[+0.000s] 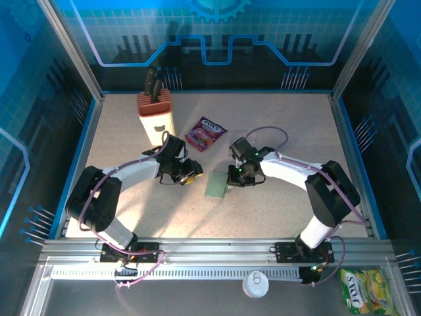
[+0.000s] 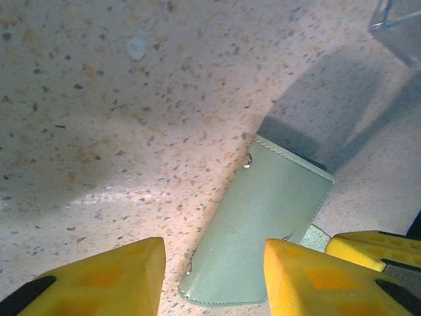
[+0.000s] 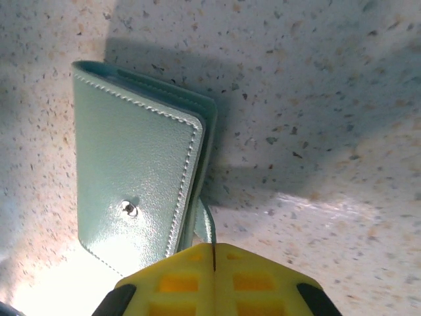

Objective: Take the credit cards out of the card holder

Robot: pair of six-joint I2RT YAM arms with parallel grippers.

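The card holder (image 1: 216, 184) lies folded shut on the speckled table, a flat grey-green wallet with a snap stud. My right gripper (image 3: 214, 253) is shut on a thin green flap at the card holder's (image 3: 131, 171) open edge, with the flap pinched between the yellow fingers. My left gripper (image 2: 214, 276) stands open just left of the card holder (image 2: 263, 224), whose near end lies beyond the tips of the two yellow fingers. In the top view the left gripper (image 1: 186, 176) and right gripper (image 1: 231, 179) flank the wallet. The credit cards are hidden.
A pink-purple snack packet (image 1: 205, 133) lies behind the grippers. A knife block (image 1: 155, 113) stands at the back left. Off the table, by the front rail, are a white lid (image 1: 255, 284) and a yellow packet (image 1: 366, 289). Blue walls enclose the table.
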